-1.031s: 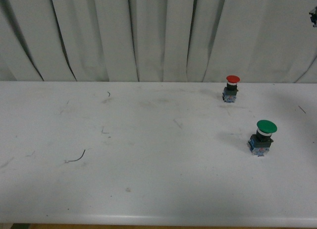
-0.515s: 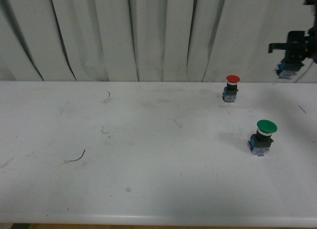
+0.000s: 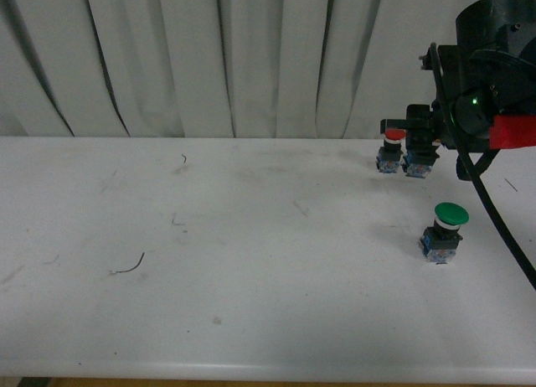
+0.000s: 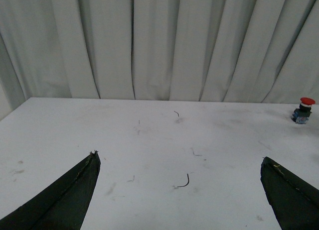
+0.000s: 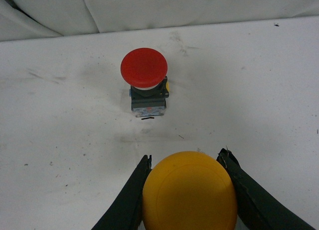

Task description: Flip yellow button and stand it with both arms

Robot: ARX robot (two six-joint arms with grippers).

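Buttons: three in total, one yellow, one red, one green. Yellow button (image 5: pixel 189 191) sits clamped in my right jaws (image 5: pixel 188 190), cap facing my wrist camera, one black finger (image 5: pixel 127 200) pressed on each side of the cap. In the front view only its blue-black block (image 3: pixel 418 164) shows, hanging under my right jaws (image 3: pixel 416 144) above the desk (image 3: pixel 251 261); whether it touches the desk surface, cannot tell. Red button (image 5: pixel 145 84) stands upright on the desk just beyond my right fingertips, near but apart from the yellow one; from the front it (image 3: pixel 392 149) is right beside the held block, on the side toward my left arm. Green button (image 3: pixel 445 232) stands upright too, nearer the robot's body than my right jaws and well clear of them.

Right arm: one, bulky and black, with a red band (image 3: pixel 513 131) and a small green light (image 3: pixel 470 102).

Left jaws (image 4: pixel 184 190): released, two dark fingers (image 4: pixel 65 200) spread wide apart with nothing between them, only bare desk. Red button (image 4: pixel 302 109) is far off from them, toward my right side, near the curtain (image 4: pixel 149 41). Left arm is out of the front view.

Marks on the desk: one curved dark scratch (image 3: pixel 130 265) and a few small scuffs, well away from my right jaws.
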